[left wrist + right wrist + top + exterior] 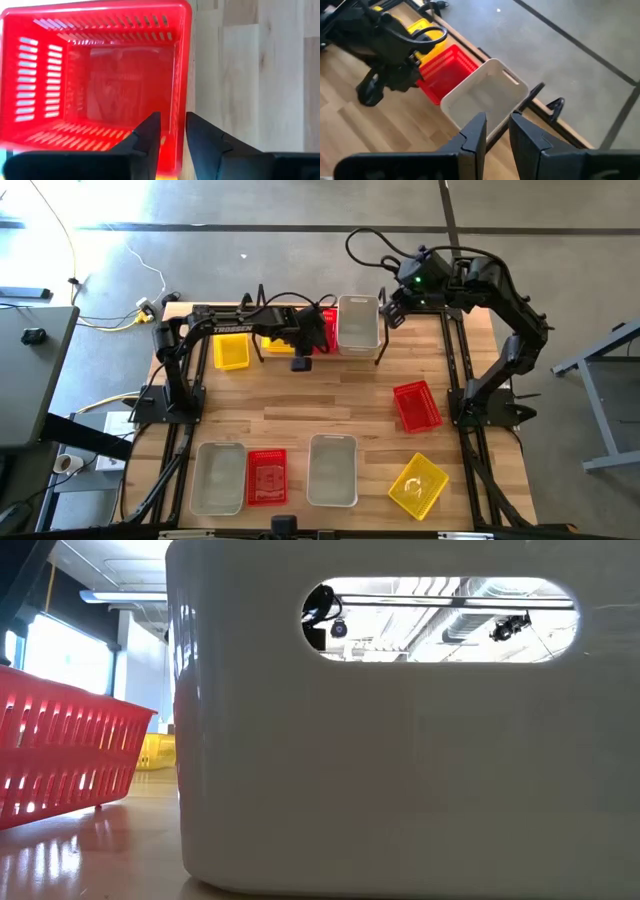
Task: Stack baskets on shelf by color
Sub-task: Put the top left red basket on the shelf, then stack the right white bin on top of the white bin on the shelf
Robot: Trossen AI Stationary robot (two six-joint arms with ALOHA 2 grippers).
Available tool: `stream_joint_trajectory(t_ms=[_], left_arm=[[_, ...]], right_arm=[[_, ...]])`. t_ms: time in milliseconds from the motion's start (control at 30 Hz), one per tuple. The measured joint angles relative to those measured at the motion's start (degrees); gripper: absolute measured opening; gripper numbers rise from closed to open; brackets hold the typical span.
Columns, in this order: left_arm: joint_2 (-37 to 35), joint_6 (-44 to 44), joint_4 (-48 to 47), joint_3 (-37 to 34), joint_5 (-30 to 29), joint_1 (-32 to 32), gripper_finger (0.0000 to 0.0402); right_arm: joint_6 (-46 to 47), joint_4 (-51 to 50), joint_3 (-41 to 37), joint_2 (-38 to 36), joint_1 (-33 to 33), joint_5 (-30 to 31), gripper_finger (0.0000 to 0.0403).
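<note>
Red basket (100, 80) wall between left claw's opening fingers, grey basket (485, 97) beside, right claw (497, 131) narrowly apart above

Left arm stretches across the table's far side, its gripper (172, 132) pointing down, the 2 fingers a narrow gap apart. Right arm folds back to the far right corner, its gripper (497, 131) likewise narrowly parted, angled downward.

Baskets (359, 323) sit on the shelf (380, 352) at the table's (330, 395) far edge — others lie along the near edge.
</note>
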Motion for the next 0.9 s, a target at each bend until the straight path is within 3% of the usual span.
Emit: stream_joint_trajectory(t_ms=[200, 567, 733, 900], left_arm=[[-1.20, -2.34, -8.75, 4.71, -0.24, -0.02, 0.0103], [-11.20, -5.86, -13.68, 5.73, 1.77, -1.41, 0.0100], [-17.16, -8.42, -15.44, 4.95, 4.43, -2.56, 0.0100], [-22.91, -11.97, -18.66, 2.68, 6.32, -3.84, 0.0100]], right_arm=[[1.83, 0.00, 0.00, 0.00, 3.52, -0.98, 0.0071], [8.84, 0.21, -0.25, 1.21, 12.94, -5.74, 0.0071], [11.26, 2.11, -4.49, 3.16, 17.26, -6.15, 0.0071], [11.30, 9.92, -10.36, 3.70, 20.77, -10.66, 0.0071]])
